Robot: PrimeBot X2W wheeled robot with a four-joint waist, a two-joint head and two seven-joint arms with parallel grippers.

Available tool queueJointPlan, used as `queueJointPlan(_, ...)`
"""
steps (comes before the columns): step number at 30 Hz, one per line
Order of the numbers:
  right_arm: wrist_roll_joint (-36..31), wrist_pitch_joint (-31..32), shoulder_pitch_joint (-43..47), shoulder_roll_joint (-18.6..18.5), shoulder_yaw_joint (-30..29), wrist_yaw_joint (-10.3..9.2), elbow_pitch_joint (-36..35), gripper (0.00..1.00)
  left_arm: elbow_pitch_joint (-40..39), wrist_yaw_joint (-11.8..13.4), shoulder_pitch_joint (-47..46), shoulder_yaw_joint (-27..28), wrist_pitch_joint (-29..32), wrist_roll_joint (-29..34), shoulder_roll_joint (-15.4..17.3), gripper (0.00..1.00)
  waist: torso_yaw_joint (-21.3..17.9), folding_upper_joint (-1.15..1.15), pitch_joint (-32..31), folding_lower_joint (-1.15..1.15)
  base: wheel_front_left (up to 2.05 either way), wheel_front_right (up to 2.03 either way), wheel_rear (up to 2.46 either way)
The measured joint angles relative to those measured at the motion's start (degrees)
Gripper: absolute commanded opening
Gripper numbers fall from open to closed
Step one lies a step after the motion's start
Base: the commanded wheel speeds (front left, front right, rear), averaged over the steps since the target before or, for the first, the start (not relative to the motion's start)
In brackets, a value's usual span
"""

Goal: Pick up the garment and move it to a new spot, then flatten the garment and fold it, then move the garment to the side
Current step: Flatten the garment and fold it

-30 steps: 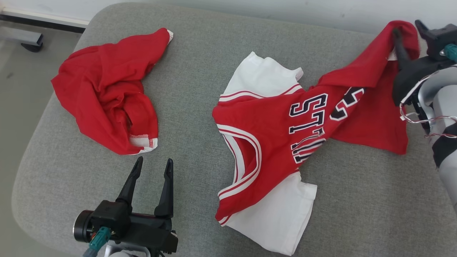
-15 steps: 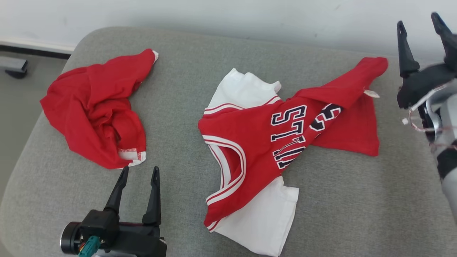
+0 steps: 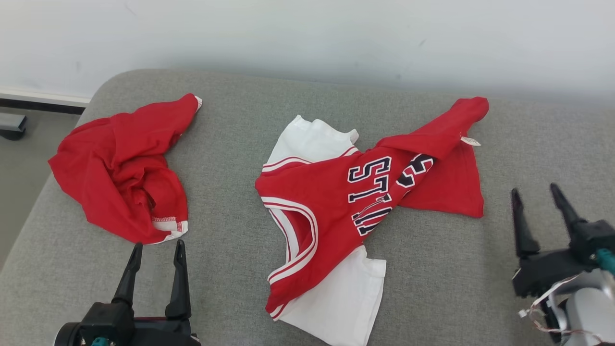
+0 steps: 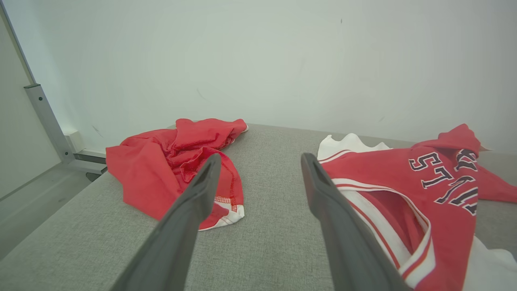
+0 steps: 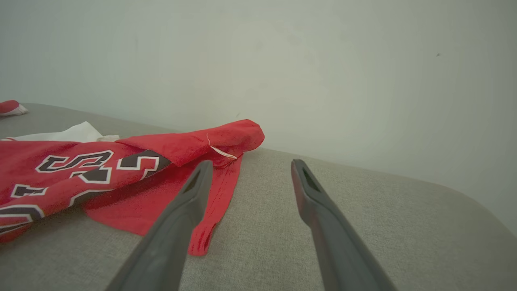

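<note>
The garment, a red and white jersey [image 3: 336,202] with dark lettering, lies crumpled and partly folded over itself in the middle of the grey cushion [image 3: 240,120]. Its red hem corner with a small label points to the far right. My right gripper [image 3: 534,188] stands open and empty to the right of the jersey, clear of the cloth. In the right wrist view the jersey [image 5: 80,169] lies ahead and left of the open right gripper [image 5: 251,162]. My left gripper [image 3: 159,243] is open and empty near the front edge, with the jersey [image 4: 404,186] to its right.
A second, crumpled red garment [image 3: 120,163] with white trim lies at the cushion's left, just beyond my left gripper [image 4: 261,155]. A pale wall runs behind the cushion. Floor [image 3: 19,158] and a metal frame [image 4: 44,117] lie past the left edge.
My right gripper has let go of the jersey's red hem corner, opened and drawn back toward the near right. The corner has dropped onto the cushion. The camera has tilted, shifting the picture.
</note>
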Motion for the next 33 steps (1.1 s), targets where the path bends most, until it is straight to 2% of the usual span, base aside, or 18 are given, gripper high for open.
queueJointPlan(4, -0.5, 0.0, 1.3, 1.4, 0.5, 0.00, -0.4, 1.00, -0.1, 0.0, 0.2, 0.0, 0.0, 0.1, 0.0, 1.00, -0.1, 0.00, 0.7, 0.01, 0.00, 0.00, 0.00)
queueJointPlan(8, -0.5, 0.0, -1.2, 1.4, 1.5, 0.00, 1.3, 1.00, 0.0, -0.1, -0.2, -0.6, 0.0, 0.1, 0.0, 1.00, 0.2, 0.00, 1.4, 0.01, 0.00, 0.00, 0.00)
queueJointPlan(14, -1.6, 1.1, -5.5, 0.7, 3.9, 0.00, 8.9, 1.00, 0.4, -0.5, -1.4, -1.9, 0.0, -0.1, 0.0, 1.00, 1.7, 0.00, 2.2, 0.02, 0.00, 0.00, 0.00)
queueJointPlan(23, -2.0, 1.7, -10.9, 0.4, 4.3, 0.00, 22.1, 1.00, 0.7, -0.2, -2.1, -3.0, 0.0, -1.0, 0.0, 1.00, 4.1, 0.00, 4.2, 0.02, 0.00, 0.00, 0.00)
queueJointPlan(24, -2.0, 1.7, -11.4, 0.6, 4.5, 0.00, 23.2, 0.76, 0.8, -0.2, -2.3, -3.2, 0.0, -1.1, 0.0, 1.00, 4.3, 0.00, 4.4, 0.02, 0.00, 0.00, 0.00)
queueJointPlan(25, -1.8, 1.5, -11.8, 0.8, 4.8, -0.01, 24.2, 0.44, 0.8, -0.2, -2.6, -3.2, 0.0, -1.2, 0.0, 1.00, 4.6, 0.01, 4.7, 0.02, 0.00, 0.00, 0.00)
queueJointPlan(26, -1.4, 1.4, -12.3, 1.0, 5.1, 0.00, 24.9, 0.00, 0.8, -0.2, -2.7, -3.2, 0.0, -1.2, 0.0, 1.00, 4.8, 0.00, 4.8, 0.02, 0.00, 0.00, 0.00)
queueJointPlan(33, 0.7, 0.3, -13.4, 1.4, 5.8, 0.00, 25.6, 0.00, 1.4, 0.1, -2.6, -3.1, 0.0, -1.2, 0.0, 1.00, 4.8, 0.00, 4.4, 0.02, 0.00, 0.00, 0.00)
